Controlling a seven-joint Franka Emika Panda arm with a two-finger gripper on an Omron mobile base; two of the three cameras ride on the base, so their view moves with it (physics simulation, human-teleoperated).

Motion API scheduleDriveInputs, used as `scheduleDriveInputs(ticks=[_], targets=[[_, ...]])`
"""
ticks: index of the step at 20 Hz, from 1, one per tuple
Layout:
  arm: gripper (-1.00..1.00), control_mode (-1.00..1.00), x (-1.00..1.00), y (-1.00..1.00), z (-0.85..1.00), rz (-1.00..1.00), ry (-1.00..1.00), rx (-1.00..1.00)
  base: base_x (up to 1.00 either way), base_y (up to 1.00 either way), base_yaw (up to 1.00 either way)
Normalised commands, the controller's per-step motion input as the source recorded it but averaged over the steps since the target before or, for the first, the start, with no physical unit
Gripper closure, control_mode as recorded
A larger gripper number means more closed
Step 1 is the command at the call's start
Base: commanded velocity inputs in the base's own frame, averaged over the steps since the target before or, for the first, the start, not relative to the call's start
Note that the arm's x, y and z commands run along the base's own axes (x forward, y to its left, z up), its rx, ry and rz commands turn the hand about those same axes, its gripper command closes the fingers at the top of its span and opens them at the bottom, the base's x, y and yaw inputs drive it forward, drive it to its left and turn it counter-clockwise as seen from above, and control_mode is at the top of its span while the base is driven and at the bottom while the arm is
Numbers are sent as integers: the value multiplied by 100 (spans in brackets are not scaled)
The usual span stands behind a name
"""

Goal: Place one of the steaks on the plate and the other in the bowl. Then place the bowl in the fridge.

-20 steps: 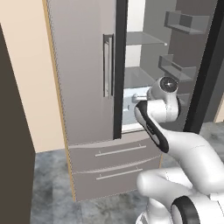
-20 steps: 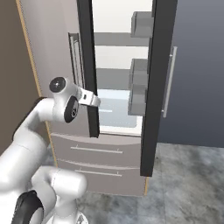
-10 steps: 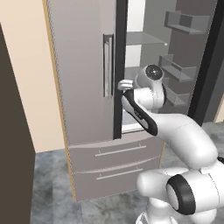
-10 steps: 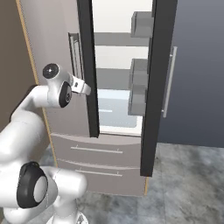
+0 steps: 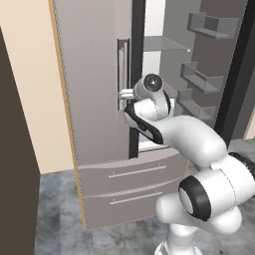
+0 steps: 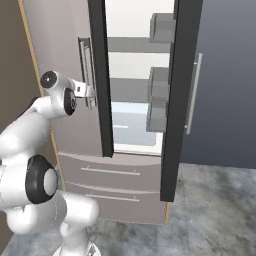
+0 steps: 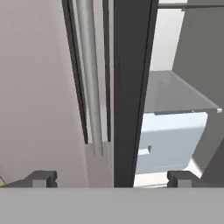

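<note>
The white arm rises from the lower right of the left base view, bends at its elbow and reaches up and left, so the gripper (image 5: 123, 93) sits at frame centre in front of the closed left door's bar handle (image 5: 121, 74). In the right base view the gripper (image 6: 89, 91) is at the left, just short of that handle (image 6: 86, 70). Its jaws are spread wide with nothing between them; in the hand view the fingertips (image 7: 41, 179) stand far apart.

The fridge (image 5: 97, 124) stands upright, long axis vertical, its right door (image 6: 176, 100) swung open. Inside are grey see-through shelves (image 6: 134, 45) and a pale drawer (image 7: 168, 140); no bowl is visible on them from here.
</note>
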Motion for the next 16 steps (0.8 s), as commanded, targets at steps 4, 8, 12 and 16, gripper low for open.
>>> scheduleDriveInputs(ticks=[4, 8, 12, 16], targets=[[-100, -100, 59, 39, 1, 0, 0, 0, 0, 0, 0], [-100, -100, 69, -4, 0, -3, 7, 0, 0, 0, 0], [-100, -100, 60, -7, -3, -4, 5, 0, 0, 0, 0], [-100, -100, 59, 0, -13, -2, 0, 0, 0, 0, 0]])
